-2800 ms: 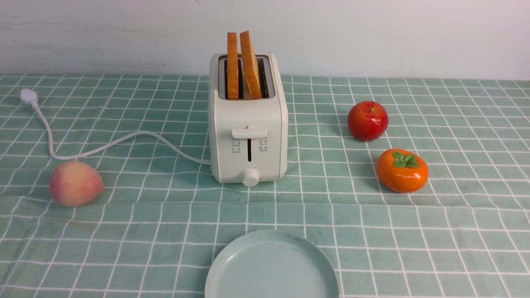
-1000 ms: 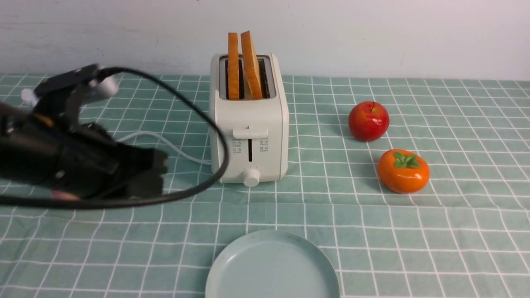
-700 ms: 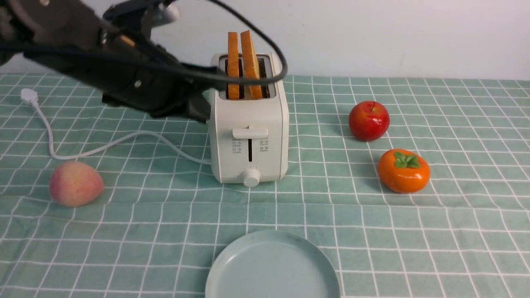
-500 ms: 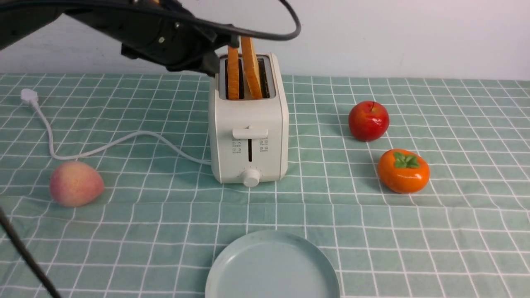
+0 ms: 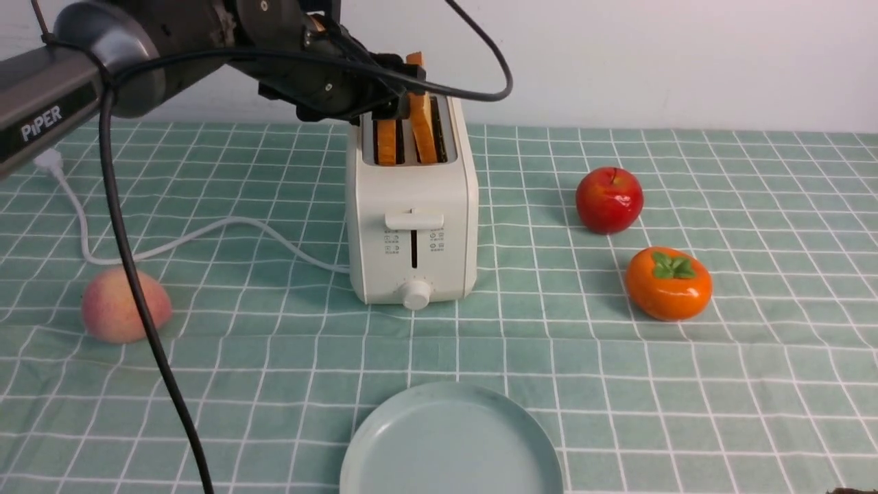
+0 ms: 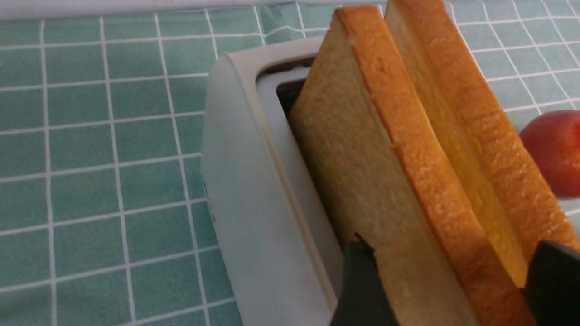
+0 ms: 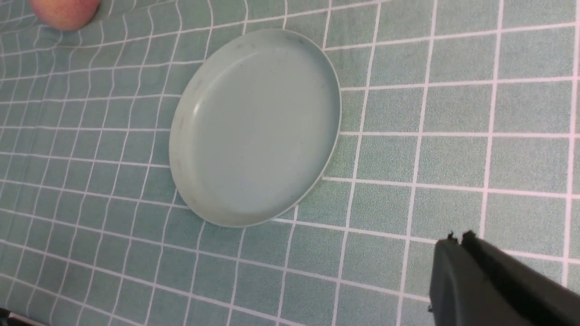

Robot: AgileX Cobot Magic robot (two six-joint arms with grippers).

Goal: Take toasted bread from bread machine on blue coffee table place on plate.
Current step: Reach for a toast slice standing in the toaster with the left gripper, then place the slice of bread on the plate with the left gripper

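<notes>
The cream-white bread machine (image 5: pixel 411 206) stands on the blue coffee table (image 5: pixel 686 384) with two toasted bread slices upright in its slots, the left slice (image 5: pixel 386 140) and the right slice (image 5: pixel 423 127). My left gripper (image 5: pixel 396 92) reaches in from the upper left and is open over the slots. In the left wrist view (image 6: pixel 453 253) its jaws stand either side of the near slice (image 6: pixel 353 158), with the far slice (image 6: pixel 476 113) behind. The plate (image 5: pixel 449 446) lies empty in front. My right gripper (image 7: pixel 457 237) is shut and empty, above the cloth beside the plate (image 7: pixel 253 127).
A red apple (image 5: pixel 609 200) and an orange persimmon (image 5: pixel 667 283) lie right of the toaster. A peach (image 5: pixel 125 305) lies at the left. The toaster's white cord (image 5: pixel 206 233) runs left to its plug (image 5: pixel 44 161). My left arm's black cable (image 5: pixel 151 329) hangs down.
My left arm came in from the left, rose and moved right to the toaster's top. Its jaws now stand around the left slice. The right slice has tipped slightly to the right.
</notes>
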